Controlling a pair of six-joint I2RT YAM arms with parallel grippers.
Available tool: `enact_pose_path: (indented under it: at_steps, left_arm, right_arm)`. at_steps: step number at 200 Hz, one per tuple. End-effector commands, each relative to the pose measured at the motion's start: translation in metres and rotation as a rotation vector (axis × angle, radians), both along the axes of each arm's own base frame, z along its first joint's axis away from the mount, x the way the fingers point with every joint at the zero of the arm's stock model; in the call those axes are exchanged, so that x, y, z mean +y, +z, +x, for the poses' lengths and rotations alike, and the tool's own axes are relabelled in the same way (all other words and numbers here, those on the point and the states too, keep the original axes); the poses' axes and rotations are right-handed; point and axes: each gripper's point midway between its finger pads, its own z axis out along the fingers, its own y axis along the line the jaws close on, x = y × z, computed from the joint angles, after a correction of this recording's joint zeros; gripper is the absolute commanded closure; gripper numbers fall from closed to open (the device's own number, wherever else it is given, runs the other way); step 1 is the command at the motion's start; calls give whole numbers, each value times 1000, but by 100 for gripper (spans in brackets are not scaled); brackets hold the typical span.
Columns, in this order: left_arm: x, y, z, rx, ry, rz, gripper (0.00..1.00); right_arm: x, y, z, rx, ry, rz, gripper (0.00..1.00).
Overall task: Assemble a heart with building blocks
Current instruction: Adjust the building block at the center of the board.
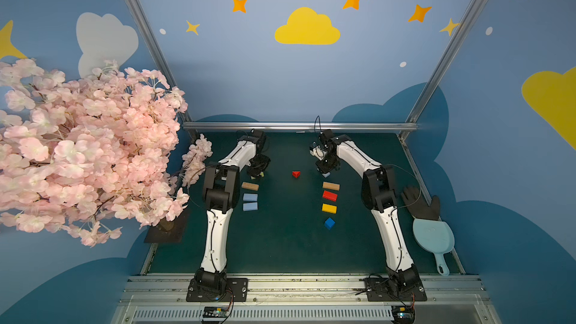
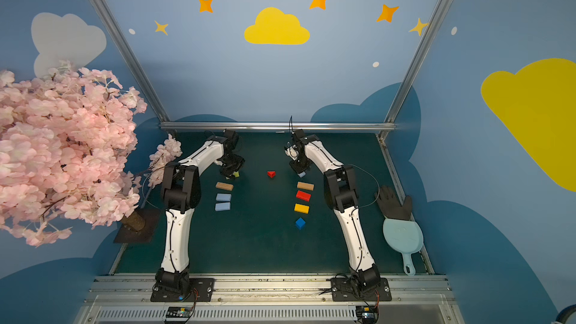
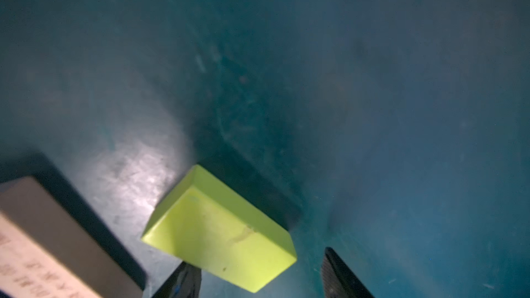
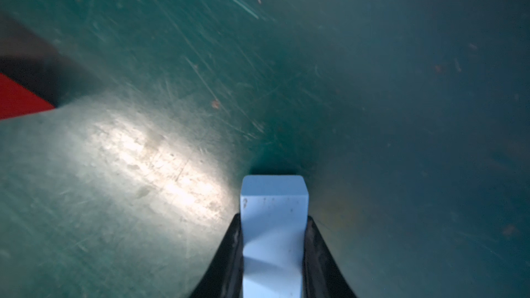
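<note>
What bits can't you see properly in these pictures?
- Lime green block: in both top views the left gripper covers nearly all of it.
- Held light blue block: the right gripper hides its sides, and the right wrist view's edge cuts its near end.
- Tan block: cut by the left wrist view's edge, printing blurred.
- Red piece: only a corner shows at the right wrist view's edge.

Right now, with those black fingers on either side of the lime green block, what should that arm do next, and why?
Probably close the left gripper on the lime green block: it lies on the mat between the fingers, with a clear gap on one side, so it is not gripped yet.
</note>
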Motion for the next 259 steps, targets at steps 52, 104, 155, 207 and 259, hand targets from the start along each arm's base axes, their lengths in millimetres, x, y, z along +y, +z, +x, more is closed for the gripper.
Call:
enact_pose_path:
  at_steps: [52, 104, 155, 207, 259]
  left_arm:
    - [26, -17, -20, 89, 109, 50, 47]
    - [28, -24, -30, 119, 87, 50, 68]
    - [34, -18, -41, 115, -55, 98, 75]
    - [14, -8, -54, 79, -254, 101, 75]
    - [-23, -6, -67, 58, -342, 53, 76]
  right_arm:
    - [5, -1, -7, 48, -2, 47, 90]
    - [7, 0, -9, 65, -4, 76, 92]
    - [13, 12, -8, 72, -85, 129, 100]
    - [22, 33, -7, 156, -396, 247, 100]
    - [18, 22, -13, 255, -729, 277, 100]
